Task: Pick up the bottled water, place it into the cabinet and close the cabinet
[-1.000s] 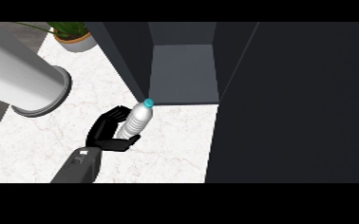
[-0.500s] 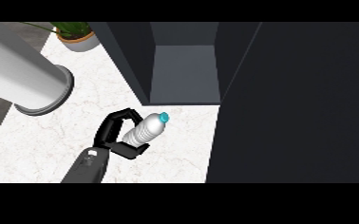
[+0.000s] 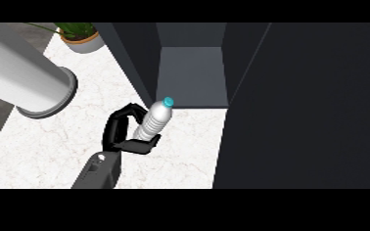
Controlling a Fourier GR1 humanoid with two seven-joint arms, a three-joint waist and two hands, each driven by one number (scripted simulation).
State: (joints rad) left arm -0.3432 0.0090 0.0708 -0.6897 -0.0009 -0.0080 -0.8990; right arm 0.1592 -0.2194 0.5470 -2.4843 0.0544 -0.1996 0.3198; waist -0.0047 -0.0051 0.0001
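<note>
The left robot hand is gripping the tilted bottled water beside the cabinet wall, risking its cap catching there.

L forearm in from lower edge; L hand fingers + thumb curled round bottled water

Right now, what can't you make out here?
The right hand: outside the head view.
Base of the bottle: hidden by the left hand curled round it.
Inside of the cabinet: upper part cut by the top edge.
Leaves of the plant: cut by the top edge.
</note>
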